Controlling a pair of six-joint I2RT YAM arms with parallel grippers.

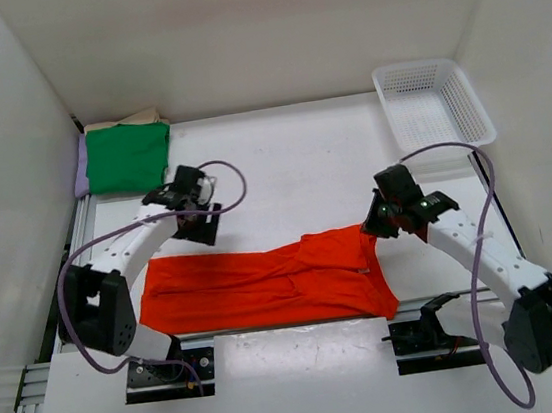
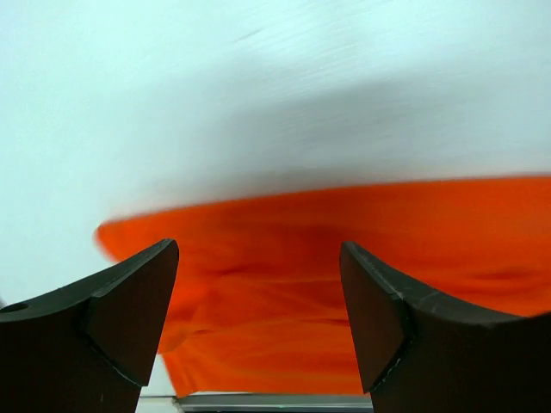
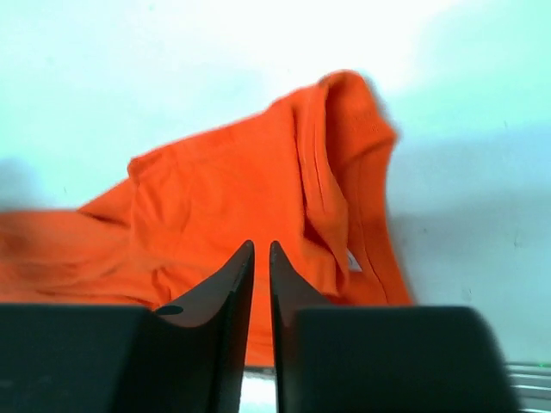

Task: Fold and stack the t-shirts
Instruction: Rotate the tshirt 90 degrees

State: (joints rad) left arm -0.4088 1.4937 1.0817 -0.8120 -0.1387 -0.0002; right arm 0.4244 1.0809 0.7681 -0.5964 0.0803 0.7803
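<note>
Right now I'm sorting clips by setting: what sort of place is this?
Probably a robotics lab test cell: plain white walls enclose a white table, with the left arm and right arm bolted at its near edge.

rumpled orange-red t-shirt (image 3: 250, 181) on white table (image 3: 112, 77), right end effector (image 3: 262, 246) nearly closed

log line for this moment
orange-red t-shirt: laid out | left gripper: open, off shirt | right gripper: nearly shut at shirt's right end, grip unclear
</note>
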